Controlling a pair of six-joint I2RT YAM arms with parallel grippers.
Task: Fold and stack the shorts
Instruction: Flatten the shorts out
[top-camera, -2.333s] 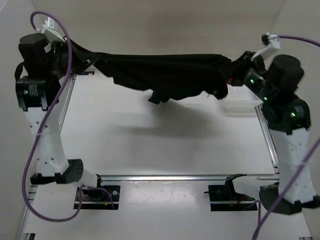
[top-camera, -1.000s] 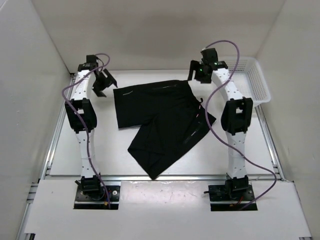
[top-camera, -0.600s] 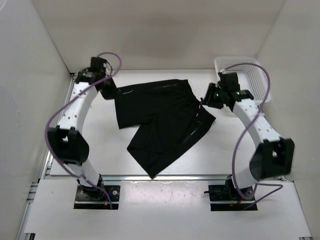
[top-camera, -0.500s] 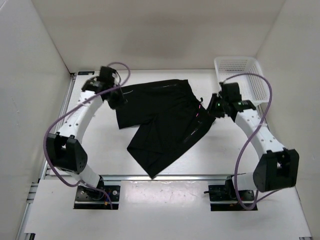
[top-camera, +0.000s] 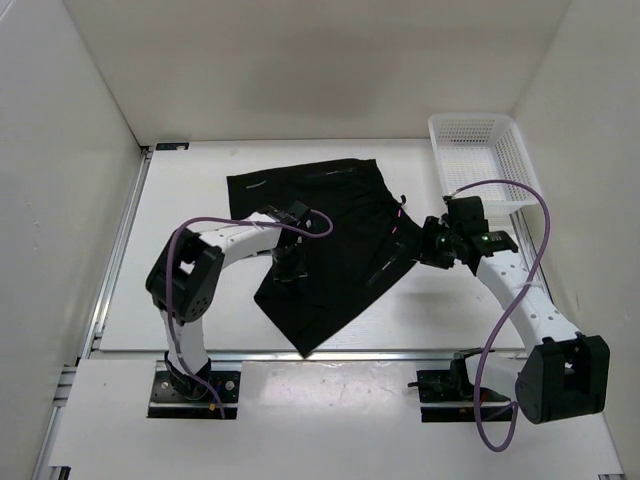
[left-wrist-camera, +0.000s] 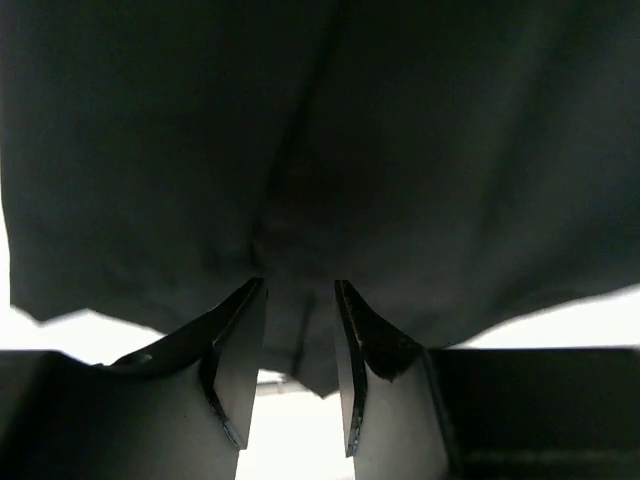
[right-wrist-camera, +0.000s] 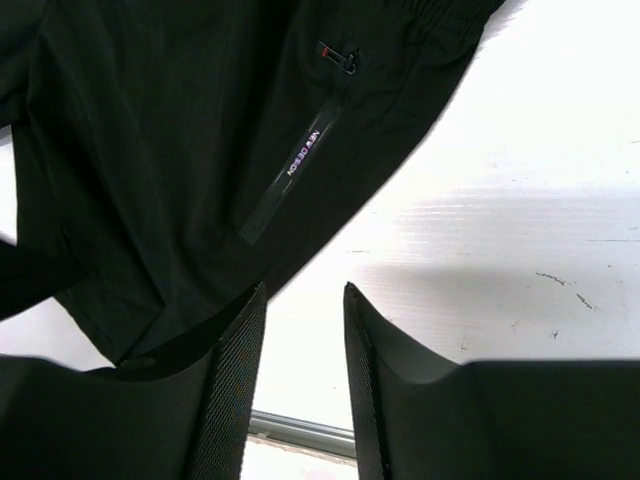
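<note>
The shorts (top-camera: 330, 230) are lying spread flat mid-table (top-camera: 200, 300), so I'm judging the first fold is only being set up. The left gripper (top-camera: 287, 263) is sitting low over the cloth near the inner leg edge, jaws parted and gripping nothing, while the right gripper (top-camera: 424, 247) is hovering over bare table just beside the shorts' right edge, its jaws also spread. Next, each is needing to pinch an edge and carry it across

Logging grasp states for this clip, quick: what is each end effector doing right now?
Left end effector: open, fingers either side of the shorts' edge, not clamped.
Right end effector: open, holding nothing, beside the shorts.
</note>
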